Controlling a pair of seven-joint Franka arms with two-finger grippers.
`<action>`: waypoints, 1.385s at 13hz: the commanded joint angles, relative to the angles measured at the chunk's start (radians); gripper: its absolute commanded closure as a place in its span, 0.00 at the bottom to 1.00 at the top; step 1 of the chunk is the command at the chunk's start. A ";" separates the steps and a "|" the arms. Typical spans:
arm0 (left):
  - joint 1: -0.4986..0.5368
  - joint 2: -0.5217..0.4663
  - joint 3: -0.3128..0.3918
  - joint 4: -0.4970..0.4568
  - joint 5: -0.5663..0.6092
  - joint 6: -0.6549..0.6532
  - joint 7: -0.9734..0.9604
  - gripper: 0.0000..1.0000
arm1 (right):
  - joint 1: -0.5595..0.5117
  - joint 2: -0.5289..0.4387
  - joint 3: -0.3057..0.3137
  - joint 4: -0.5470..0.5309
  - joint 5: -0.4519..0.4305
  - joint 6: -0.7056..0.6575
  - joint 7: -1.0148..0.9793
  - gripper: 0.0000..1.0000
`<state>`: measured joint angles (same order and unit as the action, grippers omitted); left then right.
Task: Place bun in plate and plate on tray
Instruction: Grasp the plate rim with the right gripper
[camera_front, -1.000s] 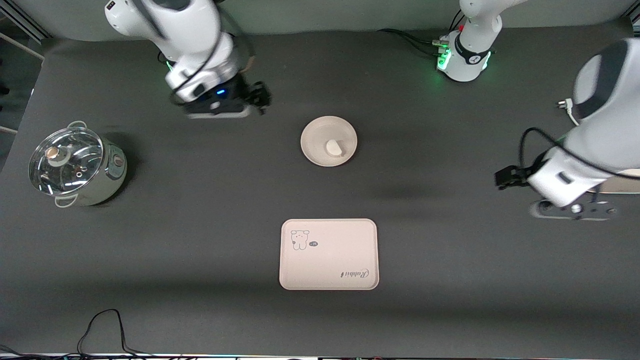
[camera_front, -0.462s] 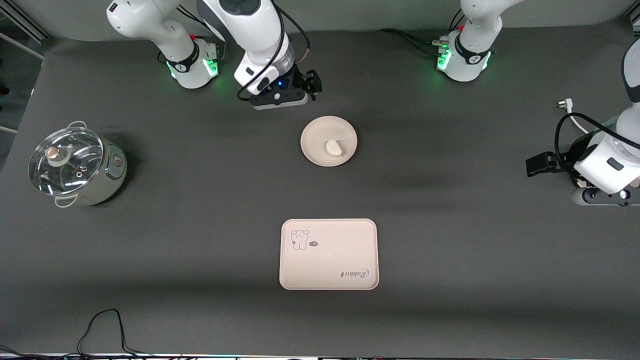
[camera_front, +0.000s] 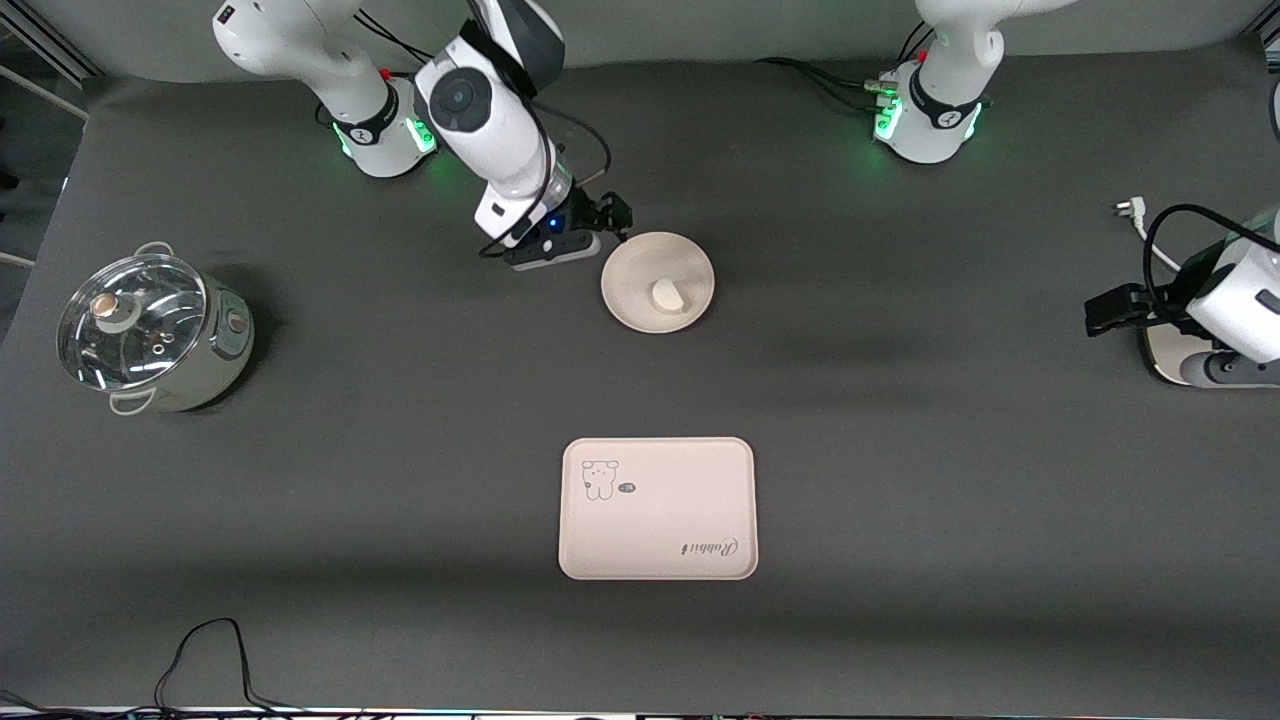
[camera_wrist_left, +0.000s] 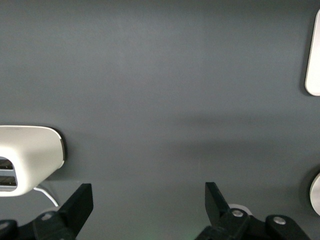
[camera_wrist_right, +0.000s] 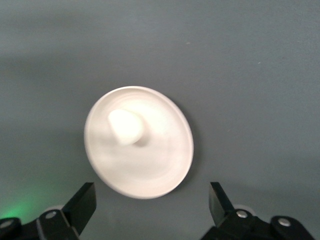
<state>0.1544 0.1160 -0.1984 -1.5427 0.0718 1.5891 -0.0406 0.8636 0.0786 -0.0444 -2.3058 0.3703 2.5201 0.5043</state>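
Three task things sit on your desk (camera_front: 900, 560). Nearest the front camera you have the tray (camera_front: 657, 508), lying bare. Farther back is the plate (camera_front: 657, 282), well apart from the tray, with the bun (camera_front: 668, 295) lying in it. Your right tool (camera_front: 612, 217) hangs at the plate's rim on the side toward the right arm's base, its fingers (camera_wrist_right: 80, 205) spread wide. Your left tool (camera_front: 1108, 308) waits over the left arm's end of the desk, fingers (camera_wrist_left: 80, 202) spread too.

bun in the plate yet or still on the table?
In. The bun lies inside the plate, within its rim, in front and right wrist views.
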 joint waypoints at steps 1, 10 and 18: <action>-0.029 -0.200 0.030 -0.242 -0.018 0.148 0.004 0.00 | 0.029 0.079 0.006 -0.081 0.062 0.216 -0.062 0.00; 0.002 -0.219 0.042 -0.231 -0.132 0.043 -0.013 0.00 | 0.123 0.303 0.037 -0.099 0.225 0.496 -0.066 0.00; 0.010 -0.211 0.039 -0.228 -0.136 0.043 -0.013 0.00 | 0.118 0.293 0.047 -0.095 0.249 0.479 -0.055 0.82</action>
<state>0.1628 -0.0850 -0.1614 -1.7721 -0.0526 1.6454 -0.0559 0.9823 0.3747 -0.0013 -2.4122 0.5868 3.0037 0.4686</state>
